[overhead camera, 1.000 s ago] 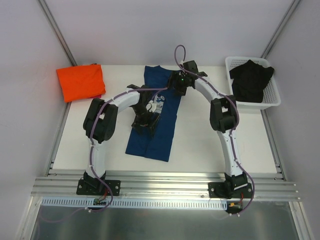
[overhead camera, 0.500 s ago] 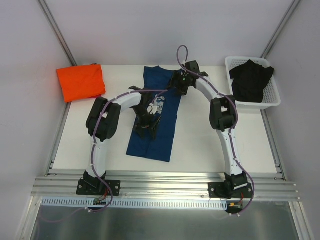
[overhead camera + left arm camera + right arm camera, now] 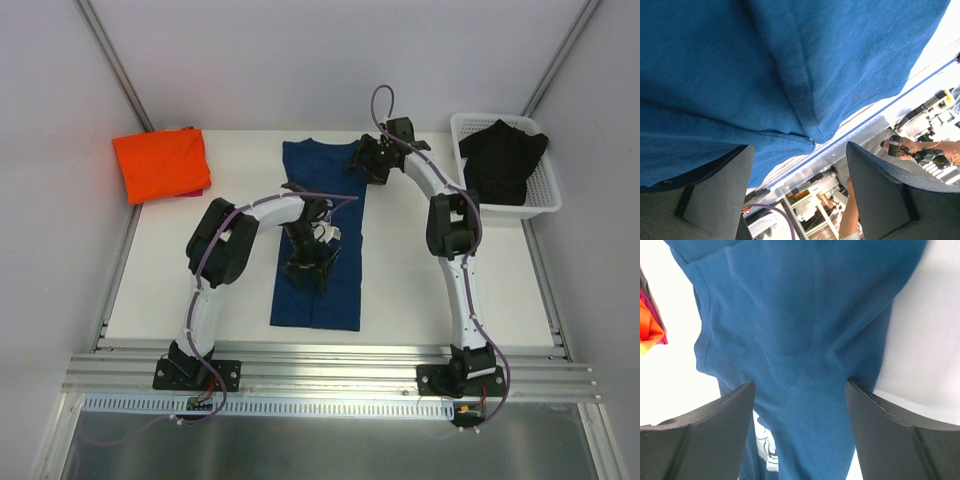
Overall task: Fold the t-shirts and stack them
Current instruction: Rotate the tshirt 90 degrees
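Note:
The navy blue t-shirt [image 3: 340,200] lies folded into a long narrow strip down the middle of the table, collar end at the back. Its pale print [image 3: 765,445] shows between the arms. My left gripper [image 3: 313,262] is open, low over the shirt's lower half; in the left wrist view the blue cloth [image 3: 765,65] fills the top and the gap between the fingers [image 3: 720,192] is empty. My right gripper [image 3: 372,165] is open over the shirt's back right corner [image 3: 805,340]. The orange t-shirt [image 3: 160,165] lies folded at the back left.
A white basket [image 3: 540,205] holding a black garment [image 3: 503,160] stands at the back right. A magenta cloth edge [image 3: 200,190] shows under the orange shirt. The table's metal rail [image 3: 330,365] runs along the front.
The navy shirt has swung from slanted to straight, its lower end shifting right. My left gripper moved right and nearer along it. My right gripper moved right and back.

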Action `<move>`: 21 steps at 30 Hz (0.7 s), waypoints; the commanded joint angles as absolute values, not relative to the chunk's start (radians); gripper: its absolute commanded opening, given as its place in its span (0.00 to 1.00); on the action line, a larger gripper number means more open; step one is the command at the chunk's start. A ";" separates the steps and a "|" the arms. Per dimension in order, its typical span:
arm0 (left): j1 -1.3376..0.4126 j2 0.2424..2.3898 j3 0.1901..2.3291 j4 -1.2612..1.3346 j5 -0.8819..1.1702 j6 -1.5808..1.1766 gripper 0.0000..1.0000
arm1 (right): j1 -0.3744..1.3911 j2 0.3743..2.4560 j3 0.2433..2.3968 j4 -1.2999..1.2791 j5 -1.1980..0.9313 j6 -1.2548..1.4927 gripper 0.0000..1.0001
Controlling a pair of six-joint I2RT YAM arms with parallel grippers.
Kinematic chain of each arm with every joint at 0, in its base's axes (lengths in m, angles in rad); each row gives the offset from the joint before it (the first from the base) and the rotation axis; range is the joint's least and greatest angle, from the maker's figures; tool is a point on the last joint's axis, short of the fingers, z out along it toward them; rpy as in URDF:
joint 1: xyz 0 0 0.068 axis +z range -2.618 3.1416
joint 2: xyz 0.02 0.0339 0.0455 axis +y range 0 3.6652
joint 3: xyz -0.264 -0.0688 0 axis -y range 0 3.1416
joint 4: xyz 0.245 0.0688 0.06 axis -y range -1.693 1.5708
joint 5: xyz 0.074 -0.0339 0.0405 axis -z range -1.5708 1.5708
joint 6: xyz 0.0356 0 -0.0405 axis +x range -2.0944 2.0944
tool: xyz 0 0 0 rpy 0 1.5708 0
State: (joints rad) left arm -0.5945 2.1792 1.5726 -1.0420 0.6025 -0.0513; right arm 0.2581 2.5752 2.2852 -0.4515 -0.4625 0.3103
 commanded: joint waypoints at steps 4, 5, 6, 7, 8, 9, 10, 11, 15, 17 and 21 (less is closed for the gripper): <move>-0.655 2.214 1.647 -1.061 0.635 -0.066 0.75 | 0.264 2.579 2.332 -0.437 -0.472 0.304 0.77; -0.661 2.217 1.654 -1.060 0.635 -0.067 0.75 | 0.264 2.577 2.332 -0.437 -0.474 0.299 0.77; -0.670 2.217 1.661 -1.058 0.634 -0.067 0.76 | 0.264 2.576 2.332 -0.436 -0.474 0.296 0.77; -0.675 2.214 1.664 -1.057 0.626 -0.067 0.75 | 0.262 2.571 2.329 -0.437 -0.476 0.293 0.77; -0.678 2.210 1.672 -1.055 0.617 -0.066 0.77 | 0.262 2.560 2.329 -0.434 -0.485 0.287 0.77; -0.681 2.203 1.681 -1.052 0.600 -0.064 0.79 | 0.259 2.553 2.329 -0.431 -0.492 0.275 0.77; -0.681 2.178 1.687 -1.042 0.553 -0.064 0.83 | 0.258 2.543 2.326 -0.431 -0.497 0.269 0.77; -0.681 2.166 1.695 -1.043 0.529 -0.058 0.85 | 0.256 2.531 2.321 -0.431 -0.497 0.262 0.77; -0.680 2.094 1.733 -1.043 0.434 -0.034 0.96 | 0.242 2.416 2.273 -0.448 -0.479 0.229 0.77; -0.678 2.040 1.743 -1.043 0.378 -0.017 0.98 | 0.239 2.358 2.215 -0.460 -0.459 0.210 0.78; -0.638 1.921 1.723 -1.036 0.310 0.015 0.99 | 0.230 2.129 2.023 -0.501 -0.423 0.189 0.78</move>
